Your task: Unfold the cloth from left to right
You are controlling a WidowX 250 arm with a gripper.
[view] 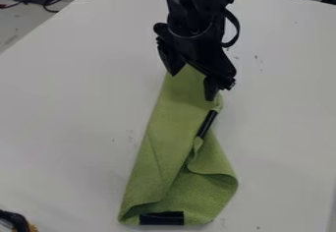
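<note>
Camera view: the gripper (192,87) partly covers the cloth's (157,142) far end.

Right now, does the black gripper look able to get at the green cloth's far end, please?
Probably yes: the black gripper is already down on that end of the green cloth, with nothing visible in between.

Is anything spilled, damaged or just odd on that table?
No spill or tear stands out. The green cloth is lopsided, its right side bunched and curling over. One black strip slants along that side; another black strip crosses the near end. Small dark specks mark the white table.
</note>
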